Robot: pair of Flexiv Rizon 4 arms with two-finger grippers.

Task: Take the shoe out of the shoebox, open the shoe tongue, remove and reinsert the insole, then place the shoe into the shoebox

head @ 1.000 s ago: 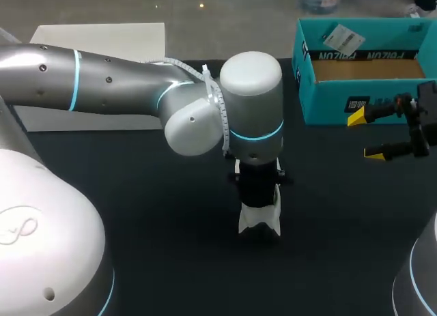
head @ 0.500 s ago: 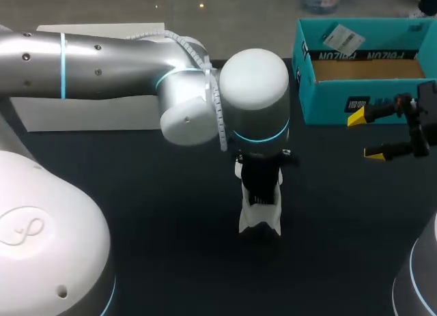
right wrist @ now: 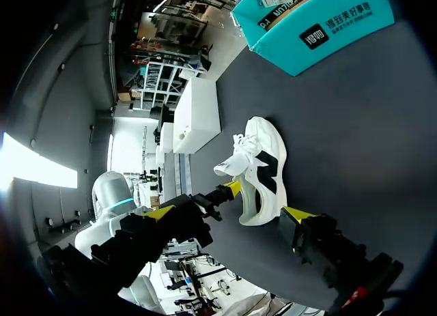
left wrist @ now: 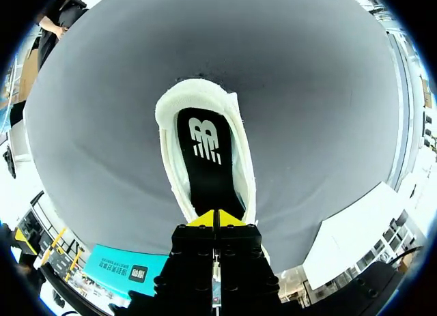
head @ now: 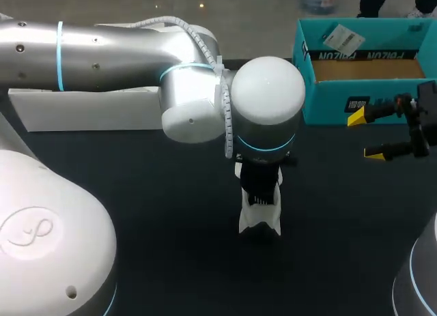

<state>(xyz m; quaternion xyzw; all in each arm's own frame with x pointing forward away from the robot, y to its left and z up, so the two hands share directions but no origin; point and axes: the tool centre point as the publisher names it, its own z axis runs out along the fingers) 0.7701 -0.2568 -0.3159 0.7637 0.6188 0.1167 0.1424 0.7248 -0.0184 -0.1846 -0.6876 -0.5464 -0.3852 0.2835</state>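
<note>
Robotics lab: robot arm over black table.

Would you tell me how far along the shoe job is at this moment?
Done: the shoe stands on the table, out of the shoebox. In hand: the left gripper, tips together, is up at the shoe's tongue. Left: the insole step, boxing the shoe.

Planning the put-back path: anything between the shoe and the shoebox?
Nothing lies between the shoe and the shoebox. The right gripper hangs open just in front of the shoebox's near wall, toward its right end, and may crowd the approach.
</note>
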